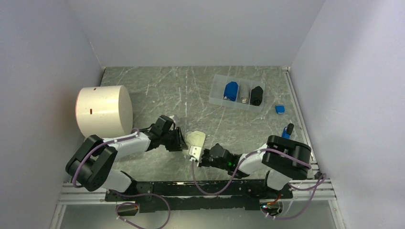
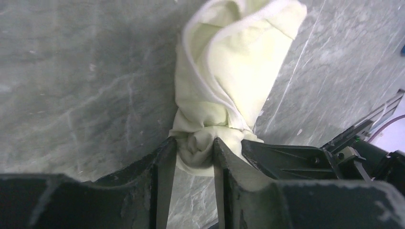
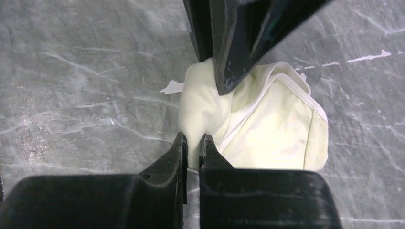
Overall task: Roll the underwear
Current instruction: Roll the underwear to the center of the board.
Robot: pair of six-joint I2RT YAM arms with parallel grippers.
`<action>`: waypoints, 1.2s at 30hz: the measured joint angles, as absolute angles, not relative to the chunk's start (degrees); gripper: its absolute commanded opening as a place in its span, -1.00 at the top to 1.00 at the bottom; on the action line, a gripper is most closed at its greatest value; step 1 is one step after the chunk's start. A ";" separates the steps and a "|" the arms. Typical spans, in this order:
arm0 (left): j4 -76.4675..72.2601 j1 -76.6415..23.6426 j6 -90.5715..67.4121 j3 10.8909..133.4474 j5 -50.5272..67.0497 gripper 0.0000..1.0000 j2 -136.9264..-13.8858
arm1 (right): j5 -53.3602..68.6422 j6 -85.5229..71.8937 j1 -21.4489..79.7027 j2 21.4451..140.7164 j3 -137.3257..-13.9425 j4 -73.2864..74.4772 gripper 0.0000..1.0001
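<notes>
The pale cream-yellow underwear [image 1: 196,139] lies bunched on the grey marbled table, between my two grippers. My left gripper [image 1: 184,142] comes in from the left and is opening around the garment's twisted, knotted end [image 2: 193,143]; the rest of the cloth [image 2: 229,71] fans out beyond its fingers. From the near right, my right gripper [image 1: 195,155] is shut on a thin fold of the same underwear [image 3: 193,138], whose white-edged body [image 3: 272,129] spreads to the right. A royal blue roll of cloth [image 1: 231,90] sits in the clear tray.
A large white cylinder [image 1: 104,110] stands at the left behind the left arm. The clear tray [image 1: 217,80] at the back right also holds a grey and a black roll. Two small blue blocks [image 1: 280,109] [image 1: 288,130] lie near the right wall.
</notes>
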State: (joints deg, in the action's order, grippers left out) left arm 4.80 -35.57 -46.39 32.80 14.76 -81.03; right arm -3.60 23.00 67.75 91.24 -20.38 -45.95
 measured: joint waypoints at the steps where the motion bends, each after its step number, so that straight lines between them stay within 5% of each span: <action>1: 4.69 -34.83 -46.63 32.71 15.51 0.06 -80.97 | -2.20 21.61 67.00 91.22 -19.99 -46.76 1.00; 6: 3.81 -28.88 -48.16 29.74 20.40 -0.27 -77.89 | 11.53 9.43 59.40 91.39 -18.13 -51.83 1.00; 11: 4.82 -27.73 -48.97 28.53 21.50 -0.35 -71.29 | 18.39 -5.30 57.98 95.70 -18.04 -58.41 0.99; 36: 14.81 -29.15 -39.03 28.14 23.70 -0.11 -58.74 | 24.08 -44.12 52.71 106.56 -21.02 -66.72 0.94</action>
State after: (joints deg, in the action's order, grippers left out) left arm 14.81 -29.15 -39.03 28.14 23.70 -58.74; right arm 24.08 -44.12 52.71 106.56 -21.02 -66.72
